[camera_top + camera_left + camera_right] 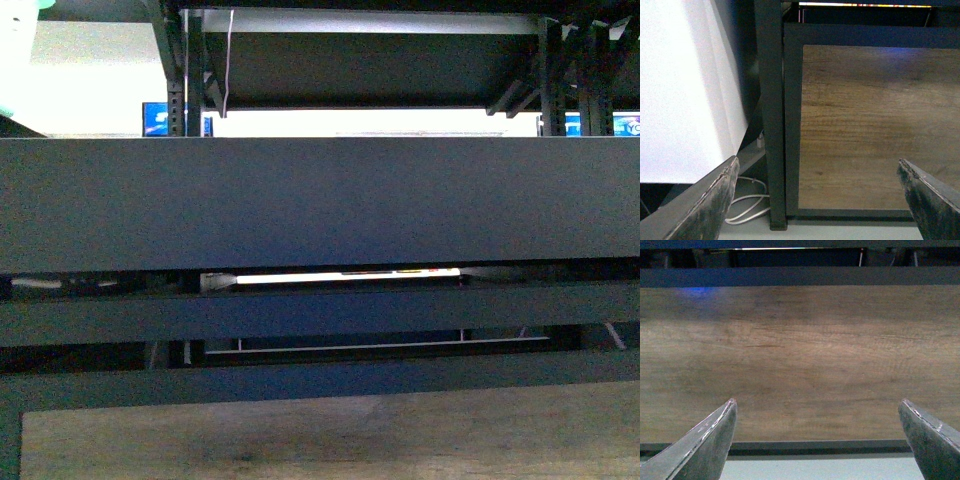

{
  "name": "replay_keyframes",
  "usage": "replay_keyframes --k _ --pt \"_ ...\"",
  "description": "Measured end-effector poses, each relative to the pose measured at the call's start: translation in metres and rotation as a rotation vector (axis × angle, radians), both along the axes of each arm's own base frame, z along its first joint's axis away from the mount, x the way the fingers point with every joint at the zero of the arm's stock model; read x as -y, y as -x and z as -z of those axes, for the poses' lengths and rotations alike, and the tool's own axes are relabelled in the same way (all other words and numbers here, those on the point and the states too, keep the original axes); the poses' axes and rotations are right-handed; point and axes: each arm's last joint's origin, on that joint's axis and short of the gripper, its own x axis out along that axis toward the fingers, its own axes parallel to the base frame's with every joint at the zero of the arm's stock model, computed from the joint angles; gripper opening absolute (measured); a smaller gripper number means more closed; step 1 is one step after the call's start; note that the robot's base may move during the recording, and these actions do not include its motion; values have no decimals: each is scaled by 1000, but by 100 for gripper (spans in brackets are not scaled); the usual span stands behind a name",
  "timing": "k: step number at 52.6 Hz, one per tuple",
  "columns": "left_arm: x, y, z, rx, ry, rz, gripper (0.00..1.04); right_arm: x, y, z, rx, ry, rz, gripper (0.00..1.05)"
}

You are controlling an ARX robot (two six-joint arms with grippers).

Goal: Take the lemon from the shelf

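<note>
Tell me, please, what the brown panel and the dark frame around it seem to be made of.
The brown panel looks like wood or wood-look laminate, matte: fine grain lines run across it. The dark frame looks like painted metal, matte: flat, straight, square-edged bars. Neither is certain.
</note>
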Motion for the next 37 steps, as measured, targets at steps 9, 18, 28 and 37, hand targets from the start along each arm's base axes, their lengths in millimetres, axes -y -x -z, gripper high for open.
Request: replay_keyframes --k 9,18,28,37 --pt "0 0 0 0 0 0 97 0 0 0 -2 0 0 97" --pt "0 0 0 0 0 0 97 0 0 0 -2 0 0 97" --pt "0 0 0 0 0 0 97 0 0 0 -2 0 0 97" --pt "0 0 0 0 0 0 97 0 0 0 -2 0 0 97"
